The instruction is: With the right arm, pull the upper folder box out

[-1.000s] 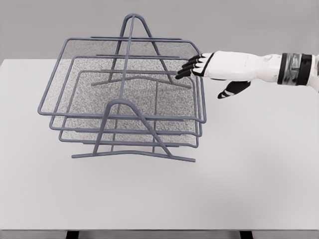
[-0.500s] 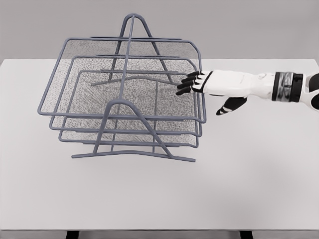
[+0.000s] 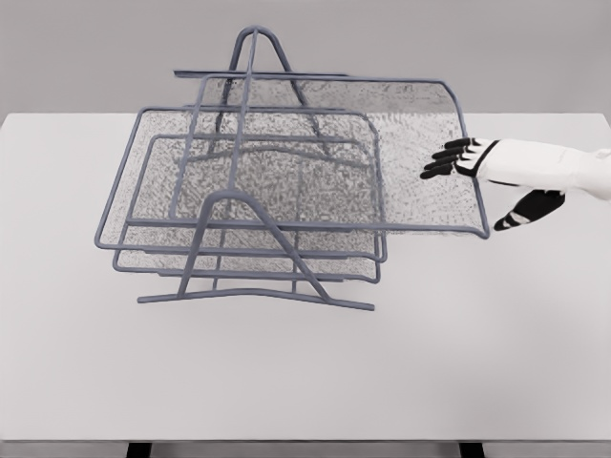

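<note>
White table (image 3: 477, 363), grey backdrop (image 3: 535, 48).

it looked like an office-style simulated test bench: a plain white table (image 3: 458, 363), grey backdrop, and a wire document tray rack (image 3: 258, 205).

Before me lies a flat white table (image 3: 458, 363), matte and evenly lit, reaching from edge to edge of my view. Behind it I see a plain grey wall (image 3: 86, 48). Under the table's front edge, two dark legs (image 3: 139, 448) peek out.
</note>
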Tool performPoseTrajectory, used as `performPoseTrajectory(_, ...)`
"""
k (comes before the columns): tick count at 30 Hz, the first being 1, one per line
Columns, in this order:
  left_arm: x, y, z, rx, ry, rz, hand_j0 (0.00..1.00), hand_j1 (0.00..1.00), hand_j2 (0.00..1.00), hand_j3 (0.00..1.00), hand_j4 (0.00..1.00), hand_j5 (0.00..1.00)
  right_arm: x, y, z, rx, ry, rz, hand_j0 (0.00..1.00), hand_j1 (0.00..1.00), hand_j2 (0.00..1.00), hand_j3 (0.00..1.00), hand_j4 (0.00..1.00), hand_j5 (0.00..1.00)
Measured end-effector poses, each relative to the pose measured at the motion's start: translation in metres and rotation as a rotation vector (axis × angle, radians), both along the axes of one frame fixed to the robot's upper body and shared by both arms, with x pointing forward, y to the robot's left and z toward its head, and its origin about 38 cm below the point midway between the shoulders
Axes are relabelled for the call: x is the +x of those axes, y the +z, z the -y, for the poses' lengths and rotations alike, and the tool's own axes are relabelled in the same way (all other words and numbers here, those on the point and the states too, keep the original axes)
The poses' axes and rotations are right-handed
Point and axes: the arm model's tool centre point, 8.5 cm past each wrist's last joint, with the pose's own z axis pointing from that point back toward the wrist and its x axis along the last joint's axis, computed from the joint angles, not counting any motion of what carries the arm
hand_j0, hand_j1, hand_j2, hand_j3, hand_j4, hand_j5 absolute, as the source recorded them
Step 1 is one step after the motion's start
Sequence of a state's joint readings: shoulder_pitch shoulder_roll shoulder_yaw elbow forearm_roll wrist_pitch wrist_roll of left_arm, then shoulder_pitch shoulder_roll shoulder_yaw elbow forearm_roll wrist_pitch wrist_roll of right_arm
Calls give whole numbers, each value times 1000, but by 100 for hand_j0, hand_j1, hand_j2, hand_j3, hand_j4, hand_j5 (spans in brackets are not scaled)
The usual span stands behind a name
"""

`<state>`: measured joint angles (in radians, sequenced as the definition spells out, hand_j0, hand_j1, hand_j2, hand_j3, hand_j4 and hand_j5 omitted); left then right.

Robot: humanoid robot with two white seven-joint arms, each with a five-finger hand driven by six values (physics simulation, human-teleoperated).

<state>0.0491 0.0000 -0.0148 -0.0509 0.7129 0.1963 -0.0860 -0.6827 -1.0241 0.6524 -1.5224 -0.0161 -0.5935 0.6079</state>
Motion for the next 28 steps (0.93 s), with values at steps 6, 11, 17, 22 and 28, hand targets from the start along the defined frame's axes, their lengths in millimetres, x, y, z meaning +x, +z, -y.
performPoseTrajectory(6,0,0,0,0,0,0,100,100,100,100,100,100,-8,26,55,-155,-117,48,100,100,100,100,100,100)
performPoseTrajectory(11,0,0,0,-1,0,0,100,100,100,100,100,100,-18,32,85,-282,-165,60,100,100,100,100,100,100)
performPoseTrajectory(17,0,0,0,0,0,0,100,100,100,100,100,100,-26,81,86,-189,-166,139,100,100,100,100,100,100)
performPoseTrajectory(22,0,0,0,0,0,0,100,100,100,100,100,100,-14,86,39,-35,-54,183,100,100,100,100,100,100)
performPoseTrajectory(28,5,0,0,0,-1,11,100,100,100,100,100,100,5,61,-40,95,125,153,100,100,100,100,100,100)
